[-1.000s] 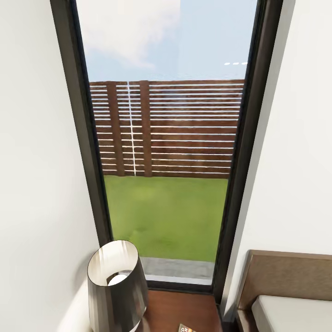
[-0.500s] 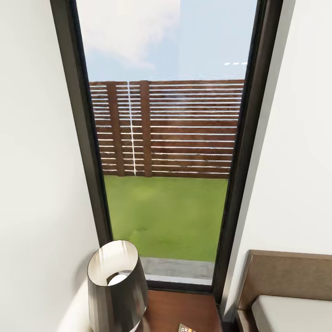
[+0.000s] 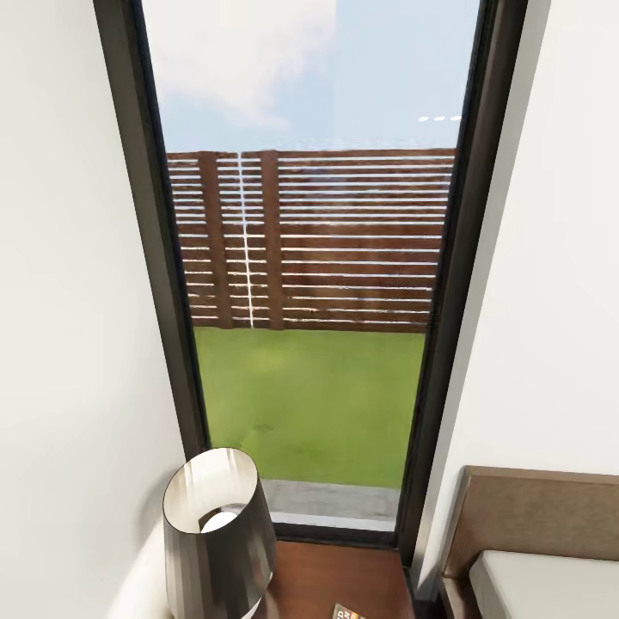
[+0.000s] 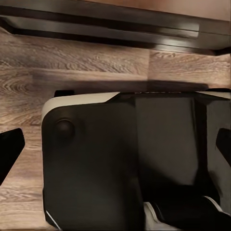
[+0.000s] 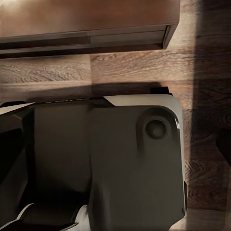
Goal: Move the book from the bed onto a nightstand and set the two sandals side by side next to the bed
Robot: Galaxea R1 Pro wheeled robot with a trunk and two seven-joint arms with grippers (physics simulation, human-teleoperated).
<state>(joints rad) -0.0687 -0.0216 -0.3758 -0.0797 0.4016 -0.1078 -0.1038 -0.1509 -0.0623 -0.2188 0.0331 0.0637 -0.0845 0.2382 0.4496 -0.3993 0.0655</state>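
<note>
Book [image 3: 347, 612] corner lies on the nightstand [image 3: 344, 576] beside a lamp [image 3: 219, 537]; left gripper [image 4: 115, 144] fingertips spread, right gripper's state unclear.

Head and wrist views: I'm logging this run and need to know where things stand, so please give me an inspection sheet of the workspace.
Surface: reddish-brown top of the nightstand at the head view's lower edge, below the window.
Job's things: a corner of the book lies on the nightstand; the bed with its brown headboard stands to the right.
Clutter: a dark lamp on the nightstand's left part.
Grippers: dark finger tips of the left gripper sit wide apart at the wrist picture's edges, so open; the right gripper's state cannot be told.
Cables: nothing seen.
Surroundings: white walls, fence and lawn outside; wood floor and the robot's base under the wrists.
</note>
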